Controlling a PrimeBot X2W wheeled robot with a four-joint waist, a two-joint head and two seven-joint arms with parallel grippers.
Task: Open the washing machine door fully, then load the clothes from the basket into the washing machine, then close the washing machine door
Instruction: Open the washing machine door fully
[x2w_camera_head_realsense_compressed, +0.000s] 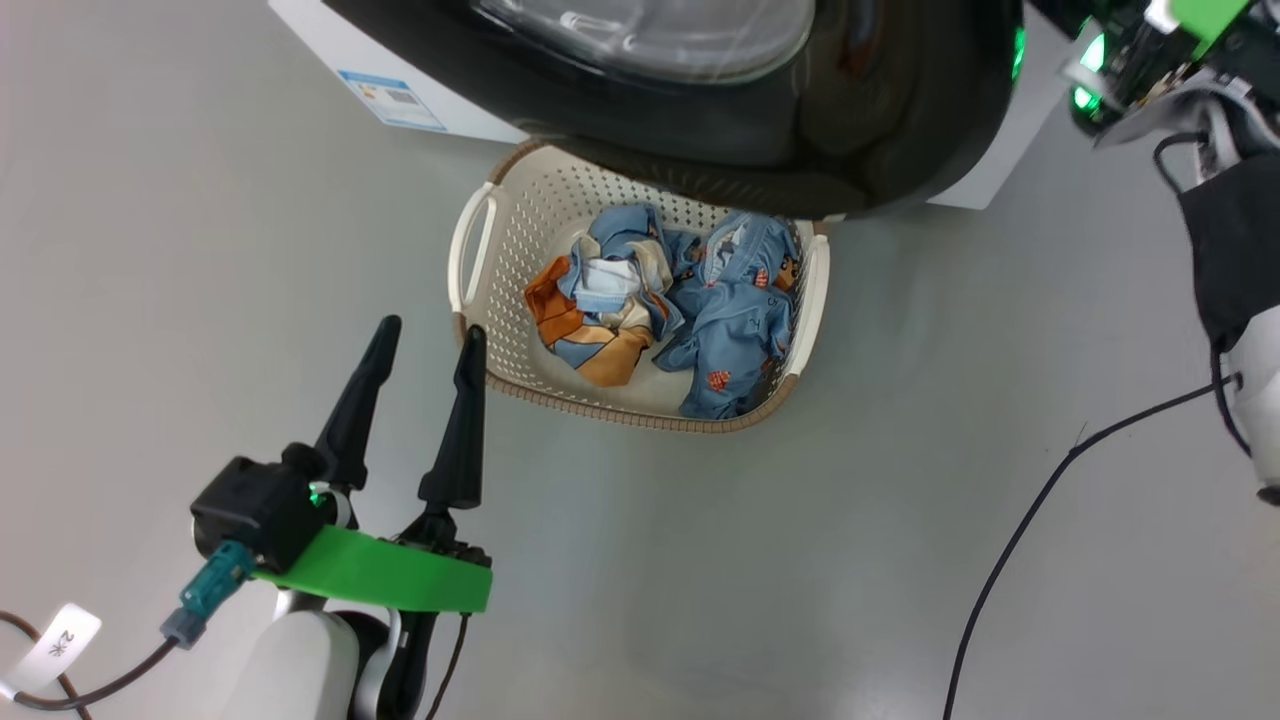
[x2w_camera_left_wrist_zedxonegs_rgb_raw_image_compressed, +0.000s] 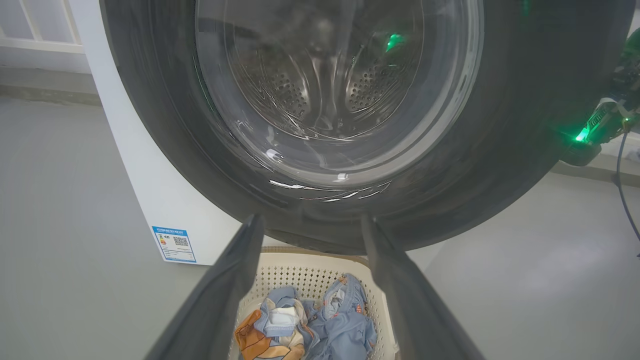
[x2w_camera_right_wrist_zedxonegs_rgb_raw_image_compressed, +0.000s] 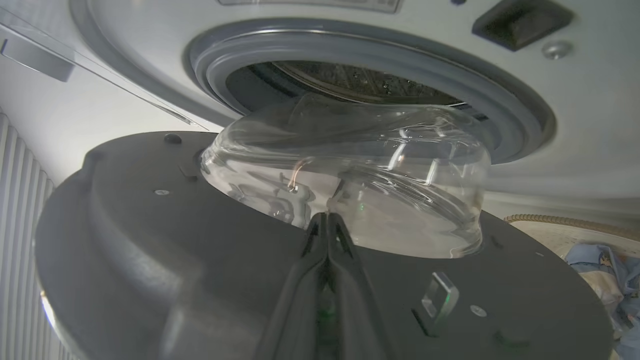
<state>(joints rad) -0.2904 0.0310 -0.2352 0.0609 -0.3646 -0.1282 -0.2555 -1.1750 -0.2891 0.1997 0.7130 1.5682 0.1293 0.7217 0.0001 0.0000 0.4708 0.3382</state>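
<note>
Standing part-open, the washing machine door (x2w_camera_head_realsense_compressed: 880, 120) swings its glossy black rim out over the far end of the basket (x2w_camera_head_realsense_compressed: 520, 230), seen from the robot's head camera. The cream basket sits on the grey floor (x2w_camera_head_realsense_compressed: 200, 200) just in front of the washing machine (x2w_camera_head_realsense_compressed: 350, 45), whose white side carries a small blue label (x2w_camera_head_realsense_compressed: 392, 100). The clothes (x2w_camera_head_realsense_compressed: 660, 310), light blue with orange patches and some white, lie crumpled inside the basket. At lower left, the left gripper (x2w_camera_head_realsense_compressed: 432, 326) hangs above the floor just beside the basket's near-left corner, its two dark fingers spread wide with nothing between them; its wrist camera looks past them at the door's outer face and the basket below. The right gripper (x2w_camera_right_wrist_zedxonegs_rgb_raw_image_compressed: 326, 216) is on the door's inner side, fingers pressed flat together and holding nothing, tips at the foot of the bulging glass bowl (x2w_camera_right_wrist_zedxonegs_rgb_raw_image_compressed: 350, 180); whether they touch the door cannot be told. Beyond the bowl, the grey-blue gasket (x2w_camera_right_wrist_zedxonegs_rgb_raw_image_compressed: 520, 115) rings the steel drum (x2w_camera_right_wrist_zedxonegs_rgb_raw_image_compressed: 350, 80). A black cable (x2w_camera_head_realsense_compressed: 1000, 570) trails across the floor at right.
</note>
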